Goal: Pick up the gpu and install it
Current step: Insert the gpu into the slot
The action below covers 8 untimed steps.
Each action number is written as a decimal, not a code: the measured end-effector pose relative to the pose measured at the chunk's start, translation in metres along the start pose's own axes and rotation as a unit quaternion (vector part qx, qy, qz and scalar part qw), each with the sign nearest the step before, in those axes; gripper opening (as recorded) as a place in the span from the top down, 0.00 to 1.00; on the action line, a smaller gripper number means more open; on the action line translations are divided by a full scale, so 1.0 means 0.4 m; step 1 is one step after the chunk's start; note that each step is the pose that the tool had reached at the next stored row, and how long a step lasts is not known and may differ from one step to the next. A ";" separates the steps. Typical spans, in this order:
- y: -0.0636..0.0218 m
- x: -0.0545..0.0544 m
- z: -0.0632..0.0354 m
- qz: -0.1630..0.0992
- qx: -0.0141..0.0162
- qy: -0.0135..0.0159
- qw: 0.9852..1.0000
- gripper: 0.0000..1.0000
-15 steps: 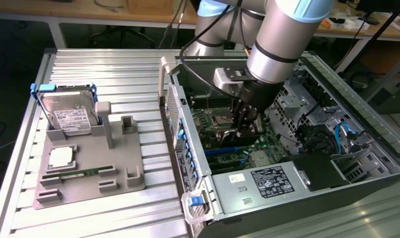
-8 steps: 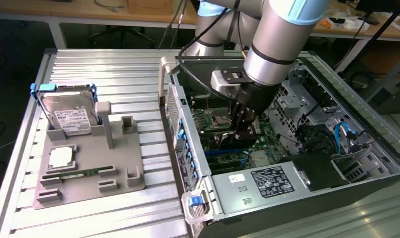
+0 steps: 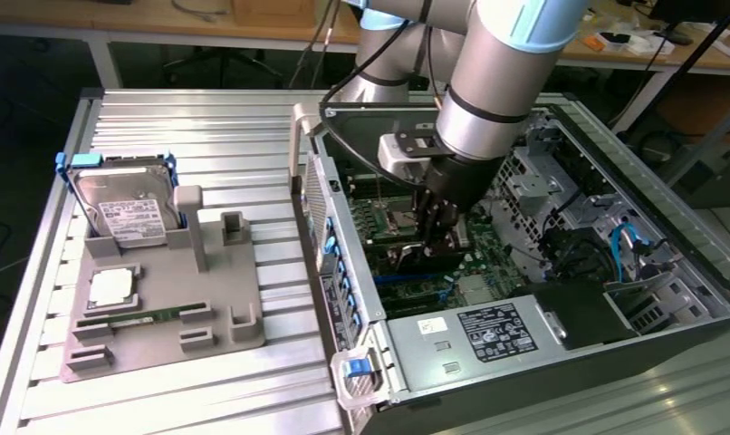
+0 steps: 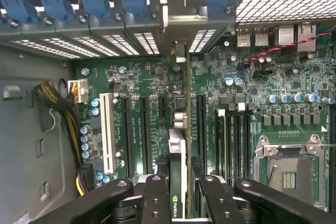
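My gripper (image 3: 439, 237) reaches down into the open computer case (image 3: 655, 272), low over the green motherboard (image 3: 492, 263). In the wrist view its black fingers (image 4: 156, 195) are shut on the gpu (image 4: 178, 140), which I see edge-on as a thin green card with a silver part. The card stands upright over the motherboard (image 4: 147, 82), lined up along the long black expansion slots (image 4: 201, 124). Its far end points at the slotted rear bracket wall (image 4: 131, 40). Whether its lower edge touches a slot is hidden.
A grey holder tray (image 3: 220, 299) lies at the exterior view's left. It carries a silver hard drive in a blue frame (image 3: 123, 204), a square chip (image 3: 109, 288) and a memory stick (image 3: 141, 317). Inside the case are the power supply (image 3: 498, 331), cables (image 3: 625, 240) and the processor socket (image 4: 291, 166).
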<state>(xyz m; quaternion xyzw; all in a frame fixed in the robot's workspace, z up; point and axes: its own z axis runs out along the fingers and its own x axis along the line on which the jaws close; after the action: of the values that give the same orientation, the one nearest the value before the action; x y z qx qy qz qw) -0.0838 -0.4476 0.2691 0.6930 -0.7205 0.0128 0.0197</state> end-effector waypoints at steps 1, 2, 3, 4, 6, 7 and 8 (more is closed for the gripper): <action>0.002 0.000 0.003 0.000 0.001 0.000 1.000 0.73; 0.004 -0.001 0.005 0.000 0.001 0.000 1.000 0.73; 0.005 -0.001 0.007 0.000 0.002 0.000 1.000 0.73; 0.006 -0.002 0.010 0.000 0.003 0.000 1.000 0.73; 0.009 -0.004 0.012 0.000 0.004 0.000 1.000 0.73; 0.011 -0.005 0.013 0.000 0.005 0.000 1.000 0.73; 0.013 -0.006 0.014 0.000 0.005 0.000 1.000 0.73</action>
<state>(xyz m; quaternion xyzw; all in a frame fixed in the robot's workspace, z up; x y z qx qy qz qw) -0.0889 -0.4451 0.2635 0.6929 -0.7206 0.0163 0.0163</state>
